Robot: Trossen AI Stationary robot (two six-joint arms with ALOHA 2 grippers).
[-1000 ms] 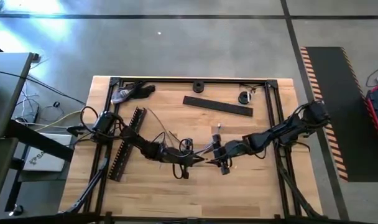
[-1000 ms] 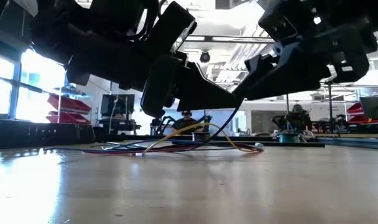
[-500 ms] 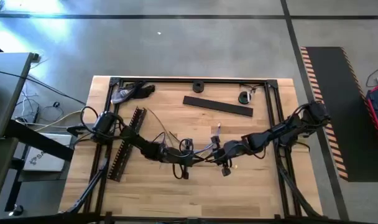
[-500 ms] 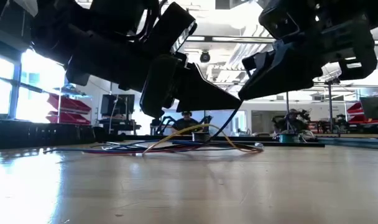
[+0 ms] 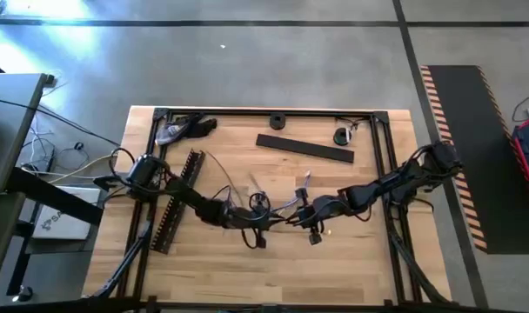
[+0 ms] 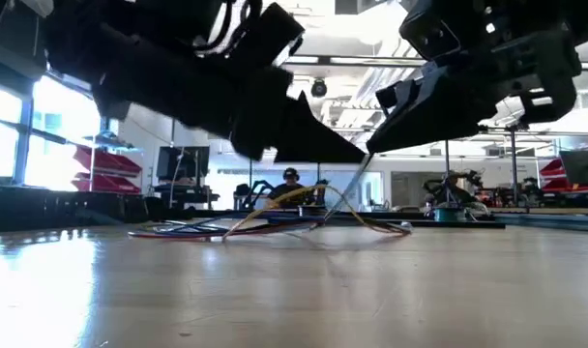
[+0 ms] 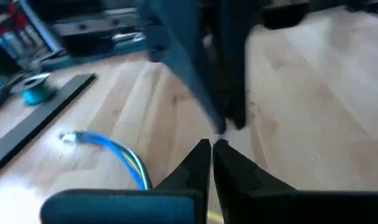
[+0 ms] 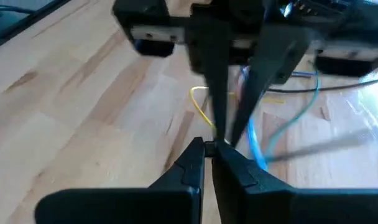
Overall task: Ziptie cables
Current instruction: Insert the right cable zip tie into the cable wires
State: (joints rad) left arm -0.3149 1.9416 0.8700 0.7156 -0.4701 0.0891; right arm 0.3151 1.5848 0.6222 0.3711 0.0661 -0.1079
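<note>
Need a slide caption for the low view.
Both grippers, left and right, meet tip to tip above the cables on the table.

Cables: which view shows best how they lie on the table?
Low view: the cables sprawl in flat loops on the table, with one strand rising toward the left gripper and right gripper. The high view shows thin strands half hidden under the arms. The wrist views catch only pieces of the cables.
</note>
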